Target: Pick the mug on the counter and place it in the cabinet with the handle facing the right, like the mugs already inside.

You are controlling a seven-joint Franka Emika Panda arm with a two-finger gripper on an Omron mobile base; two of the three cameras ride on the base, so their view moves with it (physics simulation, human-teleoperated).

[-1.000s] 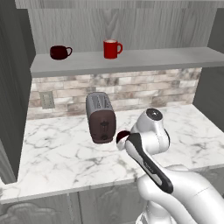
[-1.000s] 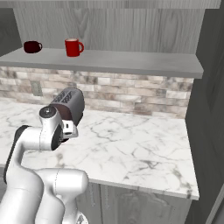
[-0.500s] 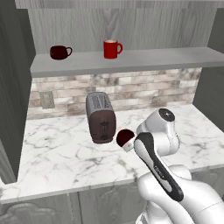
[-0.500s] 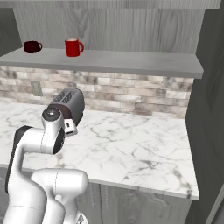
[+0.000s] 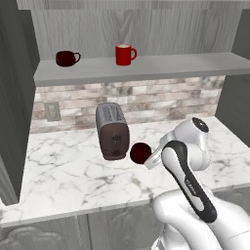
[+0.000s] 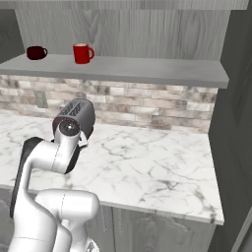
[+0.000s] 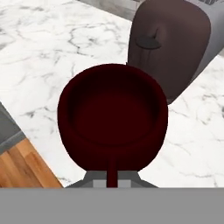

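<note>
One maroon mug [image 5: 140,153] hangs in my gripper [image 5: 151,159] in the left base view, lifted just above the counter [image 5: 68,171] and close to the right of the toaster [image 5: 113,132]. Up on the cabinet [image 5: 146,68] shelf sit a squat maroon mug [image 5: 66,58] and a red mug [image 5: 124,54], both far above.

In the right base view my arm hides the mug; the shelf [image 6: 147,69] has room to the right of the red mug.

In the hand view I look into the mug's mouth. Its thin handle [image 7: 113,171] runs down between my closed fingers, so I am pinching it there. I think it is hard, shiny, slippery and breakable, and could swing on that small hold.
</note>
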